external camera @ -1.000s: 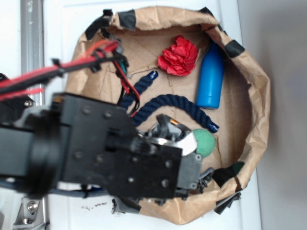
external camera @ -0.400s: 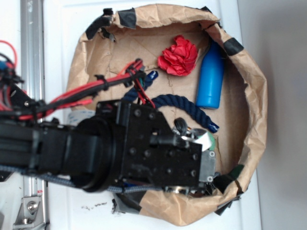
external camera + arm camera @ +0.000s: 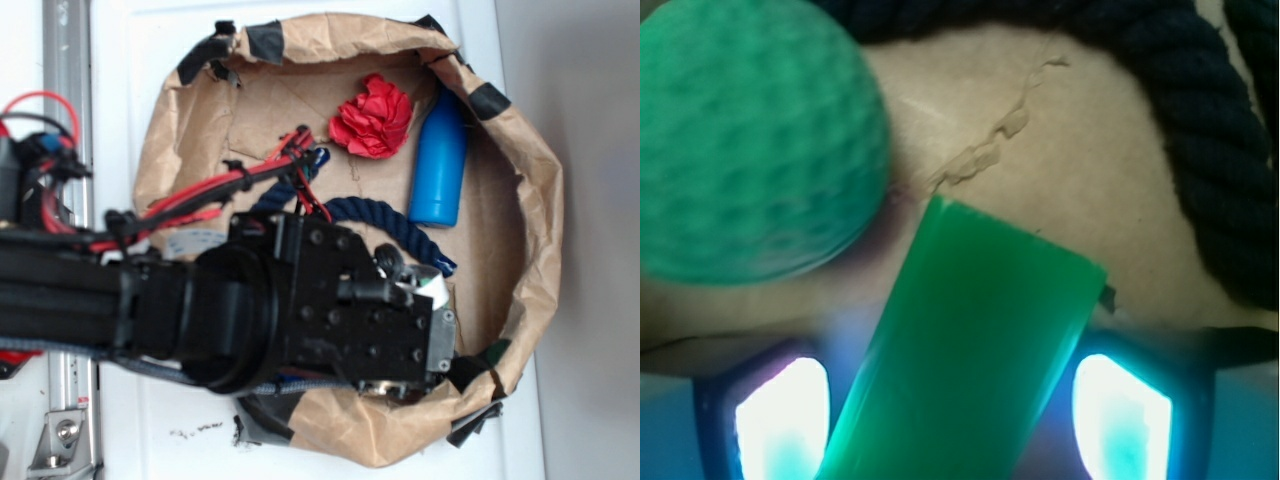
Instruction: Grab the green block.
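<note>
The green block [image 3: 965, 350] lies tilted, long axis toward upper right, seemingly between the tool's [image 3: 960, 410] fingers.

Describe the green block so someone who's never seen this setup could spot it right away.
Look inside the crumpled brown paper bowl, at the spot the tool is over. In the wrist view the green block lies between the two glowing fingers, beside the green ball. Unlike that round, dimpled ball, it is flat, smooth and long with straight edges.

Honestly no readable text, labels, brands or numbers anywhere in either view. Closest thing is some small black scribbly marks on the white counter [image 3: 190, 433] near the bottom edge, but they're too tiny and smudgy to make out.
</note>
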Motion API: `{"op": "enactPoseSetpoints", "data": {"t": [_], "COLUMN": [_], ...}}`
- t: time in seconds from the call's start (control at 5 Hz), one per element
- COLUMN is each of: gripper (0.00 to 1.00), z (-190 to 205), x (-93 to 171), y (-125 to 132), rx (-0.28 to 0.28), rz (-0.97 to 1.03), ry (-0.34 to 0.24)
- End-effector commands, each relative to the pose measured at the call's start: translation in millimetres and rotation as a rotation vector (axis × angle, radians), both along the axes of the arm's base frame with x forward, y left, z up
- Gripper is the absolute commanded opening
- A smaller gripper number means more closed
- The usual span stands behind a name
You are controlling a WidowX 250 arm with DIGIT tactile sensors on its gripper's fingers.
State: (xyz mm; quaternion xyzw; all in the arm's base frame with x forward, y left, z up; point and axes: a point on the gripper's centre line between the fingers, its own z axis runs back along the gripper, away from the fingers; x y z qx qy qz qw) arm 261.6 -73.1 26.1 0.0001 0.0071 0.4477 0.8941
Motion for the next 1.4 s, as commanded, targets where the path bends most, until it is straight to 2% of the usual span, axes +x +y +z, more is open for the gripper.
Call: {"op": "enactPoseSetpoints", "data": {"t": [0.0, 0.2, 0.4, 0.6, 0.8, 1.0, 1.2], "gripper": [1.00, 0.00, 0.00, 0.00, 0.00, 0.00, 0.00], "z": [-1.8, 4.8, 22.5, 63.3, 114.8, 159.2, 164.6], "x": [-8.7, -3.6, 11.2, 28.3, 29.7, 37.4, 47.2], "y": [2.1, 13.0, 26.9, 38.6, 49.3, 53.6, 50.9], "rx": [0.062, 0.104, 0.056, 0.092, 0.124, 0.195, 0.189], "rz": [-0.052, -0.258, -0.488, -0.730, -0.740, -0.769, -0.817], "ry": [0.002, -0.044, -0.140, -0.314, -0.349, -0.308, -0.238]}}
